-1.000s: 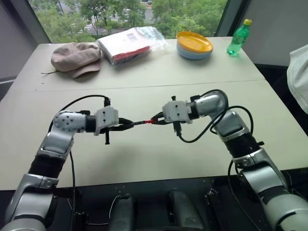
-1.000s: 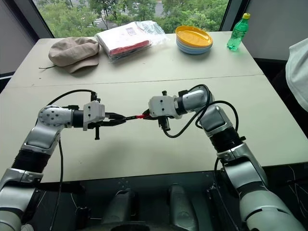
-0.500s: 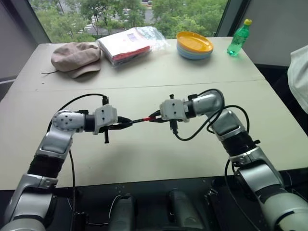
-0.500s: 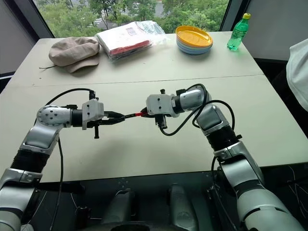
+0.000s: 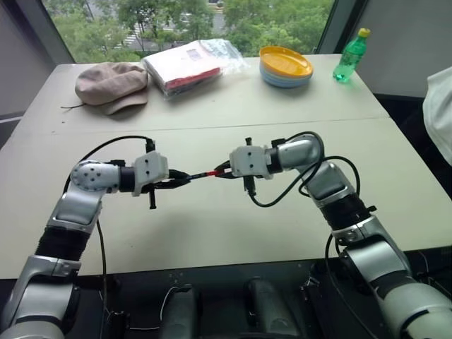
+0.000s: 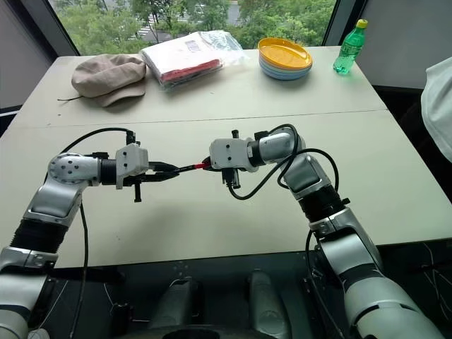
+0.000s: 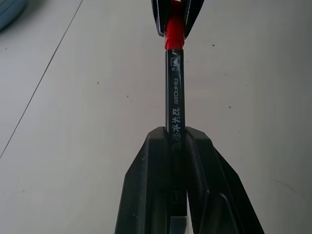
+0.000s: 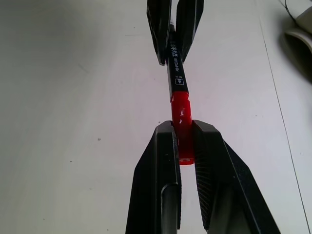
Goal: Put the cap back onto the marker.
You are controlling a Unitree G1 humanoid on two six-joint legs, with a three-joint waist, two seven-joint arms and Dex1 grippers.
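My right claw (image 8: 182,141) has edged toward the left claw (image 7: 176,144). The cap (image 8: 181,114) now meets the marker (image 7: 174,92); the gap has closed.

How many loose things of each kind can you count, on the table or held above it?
Marker: 1
Cap: 1
Hat: 1
Plastic-wrapped packet: 1
Stack of plates: 1
Green bottle: 1
Total: 6
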